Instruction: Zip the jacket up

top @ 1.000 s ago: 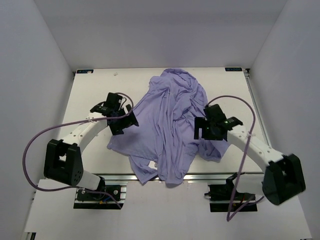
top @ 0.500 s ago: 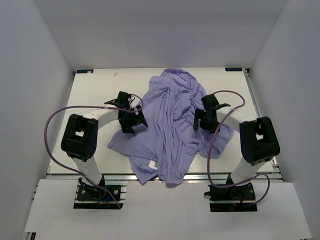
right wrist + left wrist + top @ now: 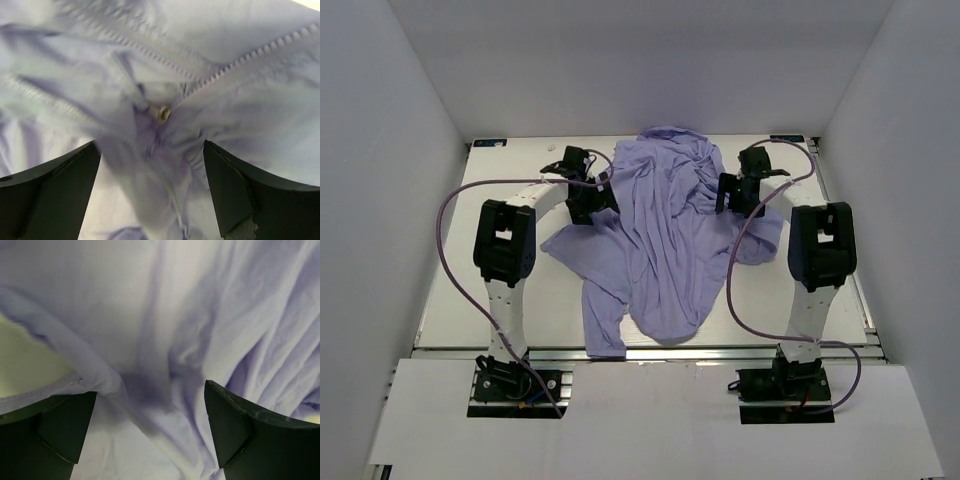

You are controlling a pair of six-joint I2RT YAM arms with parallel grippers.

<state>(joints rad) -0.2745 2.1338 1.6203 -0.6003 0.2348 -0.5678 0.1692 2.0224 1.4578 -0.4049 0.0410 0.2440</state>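
The lavender jacket (image 3: 665, 250) lies crumpled across the middle of the white table, its hem near the front edge. My left gripper (image 3: 592, 197) is at the jacket's upper left edge. In the left wrist view it (image 3: 150, 390) is open, with folded fabric (image 3: 165, 330) between the fingers. My right gripper (image 3: 732, 193) is at the upper right edge. In the right wrist view it (image 3: 151, 145) is open over bunched cloth. A small metal zipper slider (image 3: 163, 112) shows just beyond its fingertips, and two rows of zipper teeth (image 3: 250, 55) run away from it.
Both arms reach far across the table (image 3: 500, 300). Purple cables (image 3: 445, 240) loop beside each arm. White walls close in the left, right and far sides. A bare patch of table (image 3: 25, 360) shows left of the fabric in the left wrist view.
Both arms have stretched from the table's middle toward the far side. The jacket has shifted away from the front edge and changed shape. Both grippers stay open.
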